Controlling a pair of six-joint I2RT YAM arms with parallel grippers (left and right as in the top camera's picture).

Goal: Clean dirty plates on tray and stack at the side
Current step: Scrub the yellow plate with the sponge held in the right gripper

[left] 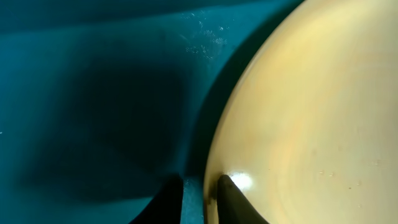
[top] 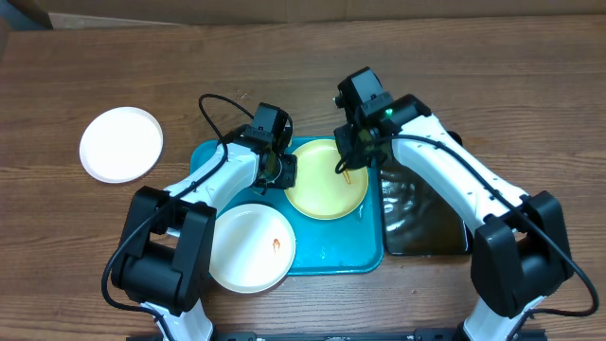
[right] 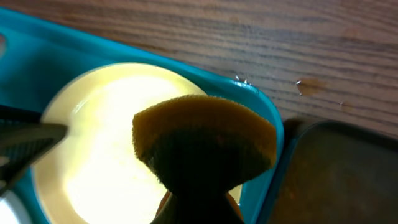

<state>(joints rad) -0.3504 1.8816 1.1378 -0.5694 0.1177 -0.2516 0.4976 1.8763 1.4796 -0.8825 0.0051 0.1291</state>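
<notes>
Left fingers (left: pixel 235 202): astride the yellow-green plate (top: pixel 327 180) at its rim (gripping or let go, cannot tell)
Right fingers (right: pixel 198 200): clenched on a sponge (right: pixel 205 134) over that plate
Plate: lying in the turquoise tray (top: pixel 346 251)

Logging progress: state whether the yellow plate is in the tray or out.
In. The yellow plate lies on the floor of the turquoise tray; blue shows beside its rim.
</notes>
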